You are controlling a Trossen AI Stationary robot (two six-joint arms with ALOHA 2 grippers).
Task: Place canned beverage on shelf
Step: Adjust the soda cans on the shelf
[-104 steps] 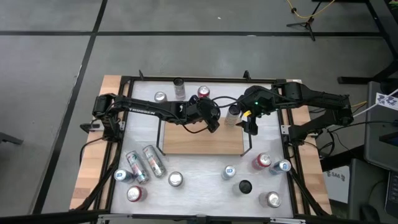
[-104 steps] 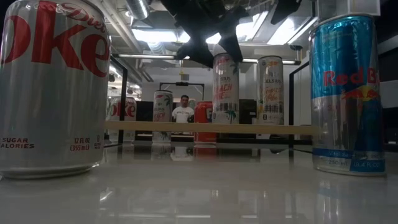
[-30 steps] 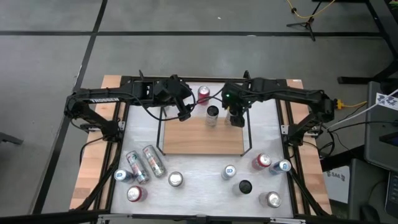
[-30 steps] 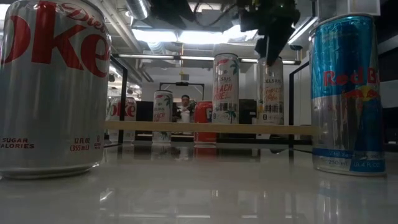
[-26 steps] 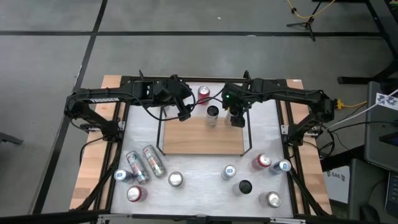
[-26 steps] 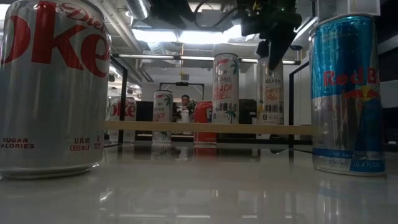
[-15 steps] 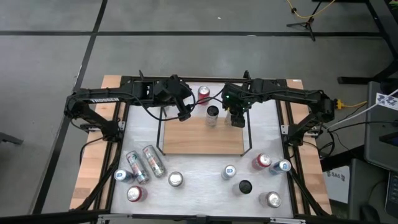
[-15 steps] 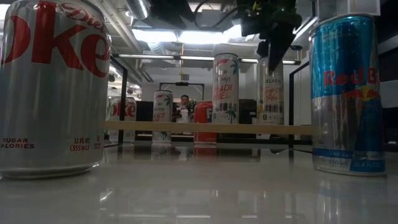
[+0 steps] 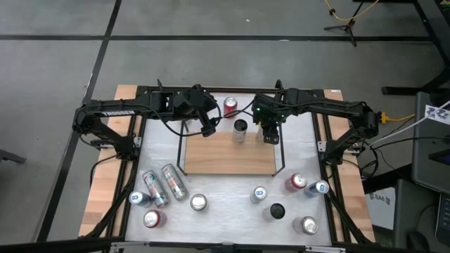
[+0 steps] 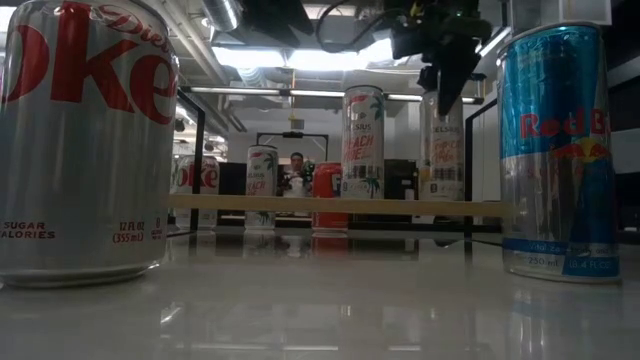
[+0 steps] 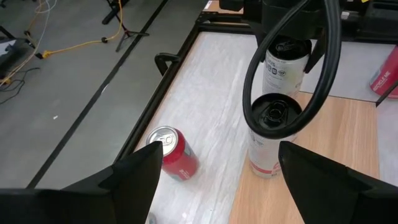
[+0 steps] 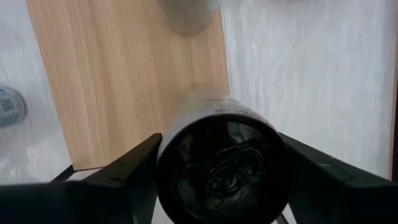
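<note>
On the white desk (image 9: pixel 232 186), wooden shelf (image 9: pixel 228 156) at centre, holding two tall cans at its far edge. Over the right-hand can (image 12: pixel 219 163), right tool (image 9: pixel 270 131) straddling its top, fingers closed on both sides. Beside the other can (image 11: pixel 272 127), left tool (image 9: pixel 207 128) hovering, spread wide, gripping nothing.

Right end effector (image 9: pixel 269 133) over shelf (image 9: pixel 228 158) far edge, beside can (image 9: pixel 240 129).
</note>
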